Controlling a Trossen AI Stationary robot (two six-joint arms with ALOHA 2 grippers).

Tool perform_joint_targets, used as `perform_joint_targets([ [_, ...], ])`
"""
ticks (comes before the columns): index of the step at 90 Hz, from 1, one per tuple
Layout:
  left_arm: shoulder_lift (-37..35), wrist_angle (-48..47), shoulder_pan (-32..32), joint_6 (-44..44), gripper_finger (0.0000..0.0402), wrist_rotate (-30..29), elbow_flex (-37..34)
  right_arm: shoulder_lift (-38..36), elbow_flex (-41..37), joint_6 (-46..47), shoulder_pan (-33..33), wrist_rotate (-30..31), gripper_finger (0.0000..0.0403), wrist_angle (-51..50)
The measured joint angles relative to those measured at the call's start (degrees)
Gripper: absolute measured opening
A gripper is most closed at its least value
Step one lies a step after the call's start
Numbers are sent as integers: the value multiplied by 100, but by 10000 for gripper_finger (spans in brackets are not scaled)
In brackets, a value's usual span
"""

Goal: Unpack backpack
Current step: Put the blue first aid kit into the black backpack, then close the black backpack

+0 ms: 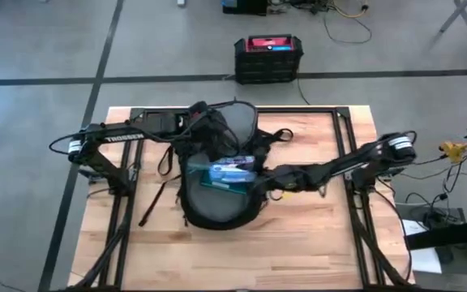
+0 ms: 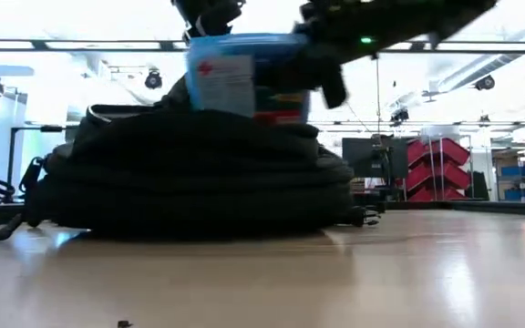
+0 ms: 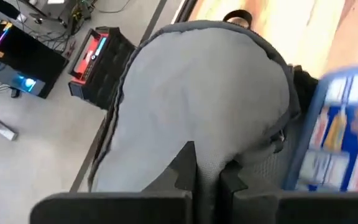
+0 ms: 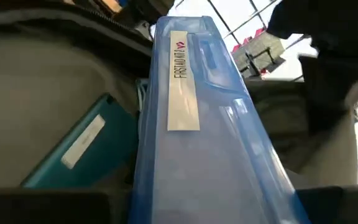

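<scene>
Overhead, table-level, two close wrist views

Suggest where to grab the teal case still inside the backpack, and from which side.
Probably its raised short end. The teal case leans tilted against the grey lining of the backpack, so come from above through the opening and pinch across its thin thickness. The right hand is full with the first-aid kit. The left hand pinches the lining.

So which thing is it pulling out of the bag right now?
Find the black backpack in the middle of the wooden table. Just above its open mouth, the right gripper holds a clear blue plastic box. Unlike the flat teal item inside, it's labelled first aid kit.
</scene>
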Motion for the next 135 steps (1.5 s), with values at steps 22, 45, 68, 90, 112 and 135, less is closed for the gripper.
perform_joint_targets([
  [22, 57, 127, -55, -1, 0, 396, -3, 975, 815, -235, -366, 830, 127, -25],
  [45, 96, 66, -70, 59, 0, 452, -122, 1196, 1237, 1128, -540, 739, 251, -1536],
  [68, 103, 30, -39, 27, 0, 509, -394, 532, 1455, 2814, -340, -1003, 362, -3566],
  [90, 103, 92, -61, 37, 0, 874, -852, -785, 1008, 4145, -197, -1541, 367, -3847],
  [112, 103, 1134, -401, 808, 18, 1149, -1457, -2136, 195, 5956, -1341, -1409, 367, -4111],
  [135, 110, 1400, -648, 1283, 118, 1139, -1431, -2026, -500, 7242, -3496, -3265, 368, -3620],
])
